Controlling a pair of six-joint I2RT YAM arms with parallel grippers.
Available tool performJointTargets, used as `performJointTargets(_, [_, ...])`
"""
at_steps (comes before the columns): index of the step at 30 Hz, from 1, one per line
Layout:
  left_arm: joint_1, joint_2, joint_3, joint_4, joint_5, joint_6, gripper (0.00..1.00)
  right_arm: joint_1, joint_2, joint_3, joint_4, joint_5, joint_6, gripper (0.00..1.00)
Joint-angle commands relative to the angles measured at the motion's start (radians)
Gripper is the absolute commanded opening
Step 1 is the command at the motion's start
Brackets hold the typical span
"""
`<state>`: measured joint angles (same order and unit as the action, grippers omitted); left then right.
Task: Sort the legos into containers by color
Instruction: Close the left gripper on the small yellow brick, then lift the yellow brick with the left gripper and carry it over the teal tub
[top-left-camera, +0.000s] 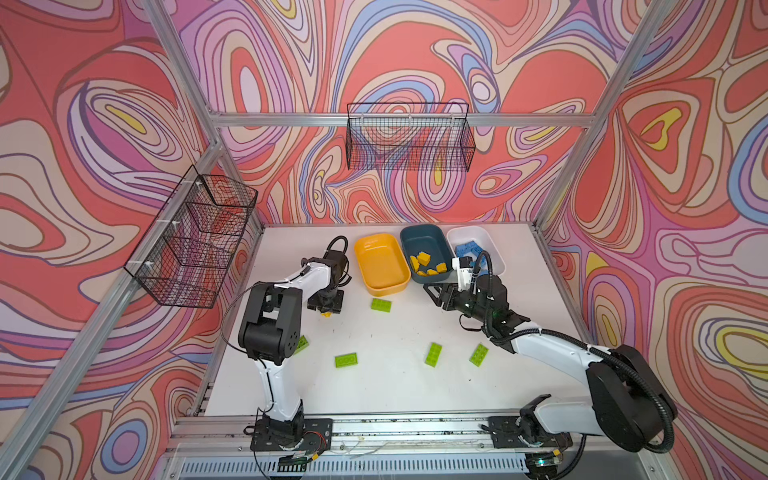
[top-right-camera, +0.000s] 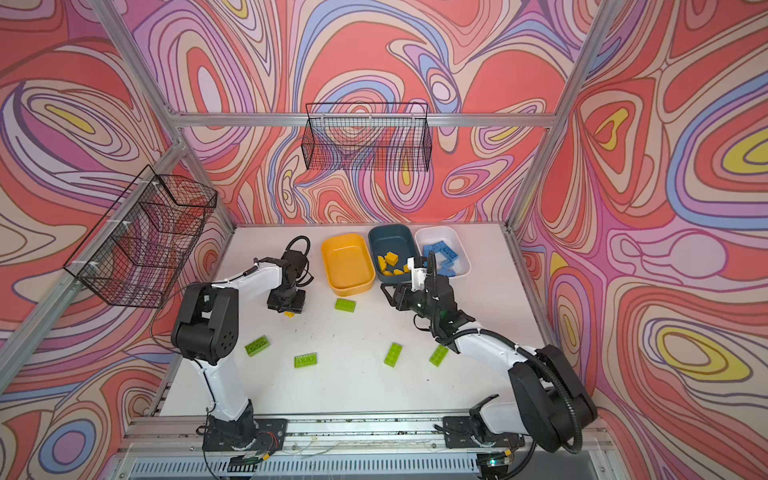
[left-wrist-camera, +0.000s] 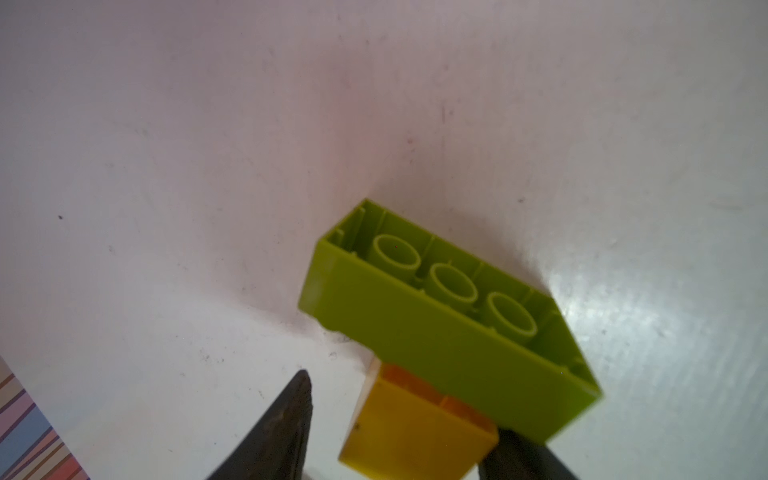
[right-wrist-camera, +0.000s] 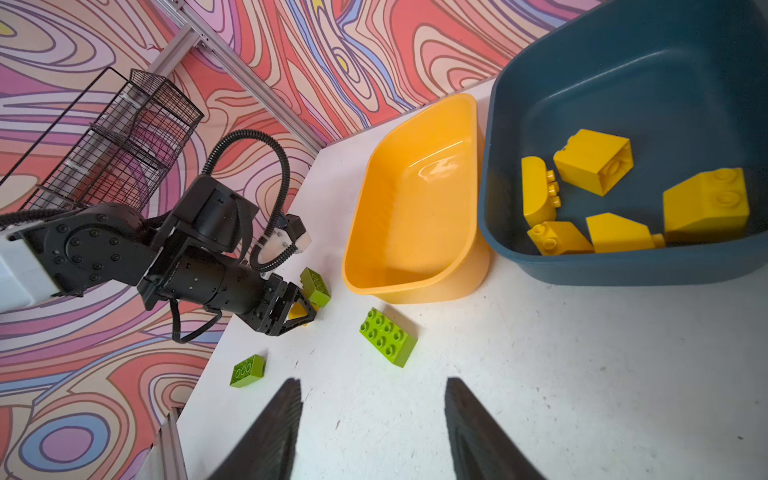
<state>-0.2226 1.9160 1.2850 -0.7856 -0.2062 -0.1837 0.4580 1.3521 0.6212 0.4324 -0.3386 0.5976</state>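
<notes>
The white table (top-left-camera: 395, 386) has a matte, scuffed top. Three smooth plastic tubs with rounded corners stand side by side along its far edge, toward the far right corner: a yellow tub (top-left-camera: 388, 289), a dark teal tub (top-left-camera: 424, 239) holding five yellow bricks (right-wrist-camera: 594, 166), and a white tub (top-left-camera: 469, 232) holding blue bricks (top-right-camera: 442, 253).

The left gripper (left-wrist-camera: 395, 399) is down at the table surface, left of the yellow tub. Its dark fingers (left-wrist-camera: 286, 424) are spread on either side of a small yellow brick (left-wrist-camera: 419, 436). One finger stands clear of the brick; the other is at its side. A lime-green brick (left-wrist-camera: 436, 332) lies tilted against that yellow brick, its hollow underside up, showing three round tubes.

The right gripper (right-wrist-camera: 372, 380) hangs above the table just in front of the teal tub, its jaws spread with nothing between them.

Five more green bricks (top-right-camera: 392, 354) lie loose across the middle of the table. Any marking on their studs is too small to read.
</notes>
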Motion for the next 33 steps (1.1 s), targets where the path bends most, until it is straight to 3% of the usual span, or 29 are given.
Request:
performJointTargets(1, [0.005, 0.014, 0.004, 0.002, 0.007, 0.004, 0.51, 0.002, 0.015, -0.014, 0.029, -0.010, 0.014, 0.58])
performJointTargets(6, [0.005, -0.004, -0.001, 0.006, 0.019, -0.007, 0.31, 0.003, 0.019, -0.014, 0.029, -0.010, 0.014, 0.58])
performJointTargets(10, [0.005, -0.031, -0.012, 0.006, 0.021, -0.016, 0.25, 0.006, 0.028, -0.008, 0.026, -0.015, 0.015, 0.58])
performJointTargets(17, [0.003, -0.115, -0.036, -0.002, 0.062, -0.062, 0.23, 0.012, 0.025, -0.014, 0.026, -0.011, 0.014, 0.58])
performJointTargets(26, [-0.026, -0.281, -0.008, 0.002, 0.213, -0.179, 0.23, 0.021, 0.018, -0.020, 0.037, -0.013, 0.027, 0.58])
performJointTargets(33, [-0.133, -0.253, 0.133, 0.060, 0.269, -0.251, 0.23, 0.021, -0.020, -0.021, 0.014, -0.027, 0.042, 0.58])
